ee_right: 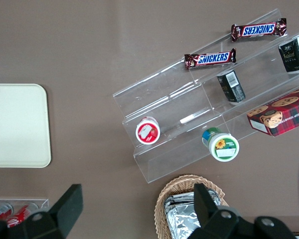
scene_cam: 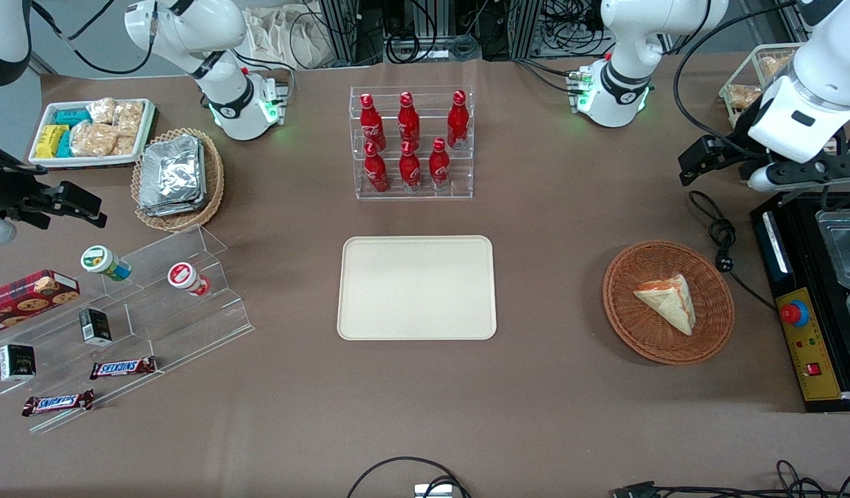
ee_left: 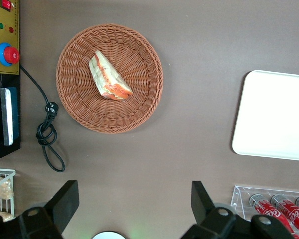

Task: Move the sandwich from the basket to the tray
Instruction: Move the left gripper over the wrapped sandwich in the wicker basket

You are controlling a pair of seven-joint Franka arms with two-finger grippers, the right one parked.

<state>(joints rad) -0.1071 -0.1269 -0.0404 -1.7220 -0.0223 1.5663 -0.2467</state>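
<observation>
The sandwich (scene_cam: 667, 301) (ee_left: 109, 77), a pale bread wedge with an orange-red filling edge, lies in the round reddish-brown wicker basket (scene_cam: 632, 325) (ee_left: 79, 99). The cream rectangular tray (scene_cam: 416, 287) (ee_left: 274, 114) lies flat at the table's middle with nothing on it, beside the basket toward the parked arm's end. My gripper (scene_cam: 696, 164) (ee_left: 133, 198) hangs high above the table, farther from the front camera than the basket and apart from it. It is open, with only bare table between its fingers.
A clear rack of red bottles (scene_cam: 411, 142) stands farther back than the tray. A coiled black cable (scene_cam: 722, 238) and a black control box with a red button (scene_cam: 795, 315) lie beside the basket. A foil-packet basket (scene_cam: 178, 178) and an acrylic snack stand (scene_cam: 120, 325) sit toward the parked arm's end.
</observation>
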